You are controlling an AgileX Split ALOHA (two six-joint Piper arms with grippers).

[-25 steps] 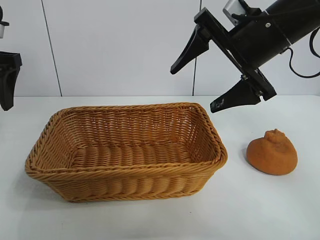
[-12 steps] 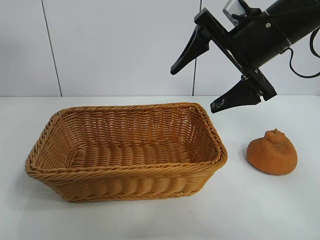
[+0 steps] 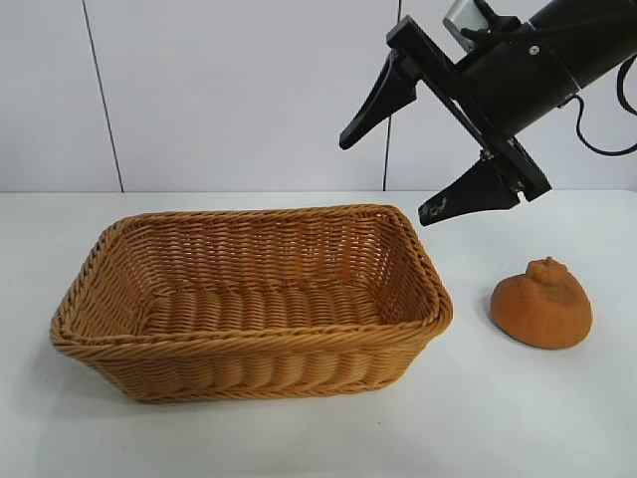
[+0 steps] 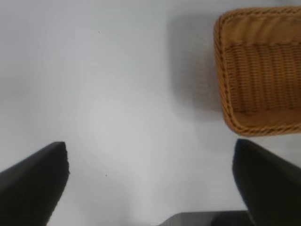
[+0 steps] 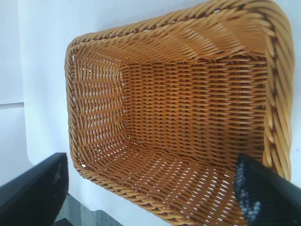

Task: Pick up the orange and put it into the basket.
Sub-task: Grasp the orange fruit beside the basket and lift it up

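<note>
The orange [image 3: 542, 304], dull and lumpy with its knobby stem end up, sits on the white table to the right of the basket [image 3: 249, 344]. The wicker basket is empty. My right gripper [image 3: 385, 179] hangs open in the air above the basket's right end, up and to the left of the orange, holding nothing. Its wrist view looks down into the basket [image 5: 277, 70] between its spread fingers [image 5: 42, 188]. My left gripper [image 4: 150, 155] is open over bare table, with a corner of the basket [image 4: 263, 125] off to one side. The left arm is outside the exterior view.
A white table [image 3: 518, 418] carries everything, with bare surface in front of the basket and around the orange. A pale panelled wall [image 3: 229, 90] stands behind.
The left arm, seen at the exterior view's left edge a second ago, has gone out of that view. The right arm, basket and orange have not moved.
</note>
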